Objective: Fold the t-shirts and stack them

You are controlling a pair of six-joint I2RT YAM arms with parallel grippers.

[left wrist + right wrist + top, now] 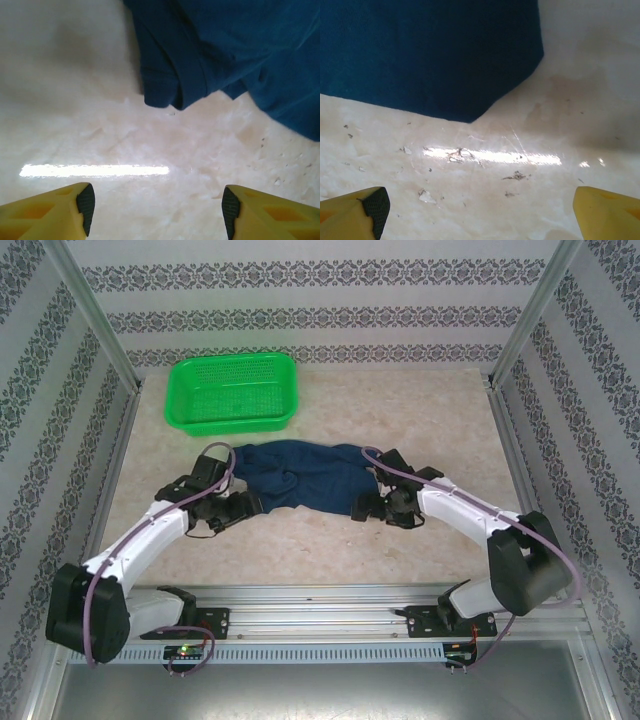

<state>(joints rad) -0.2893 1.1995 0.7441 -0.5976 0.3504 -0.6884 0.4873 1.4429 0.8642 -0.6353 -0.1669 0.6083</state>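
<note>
Top external view is showing the navy t-shirt (300, 478) lying bunched mid-tabletop (420, 410) between both arms. Left end effector (157, 205) and right end effector (480, 212) are hovering apart and empty, just short of its edges. Each should be pinching the cloth edge cleanly and pulling evenly.

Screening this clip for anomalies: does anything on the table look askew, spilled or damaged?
The navy t-shirt lies crumpled and bunched mid-table, not flat. Beside it, dark specks and flakes dot the tabletop. The green basket looks fine.
</note>
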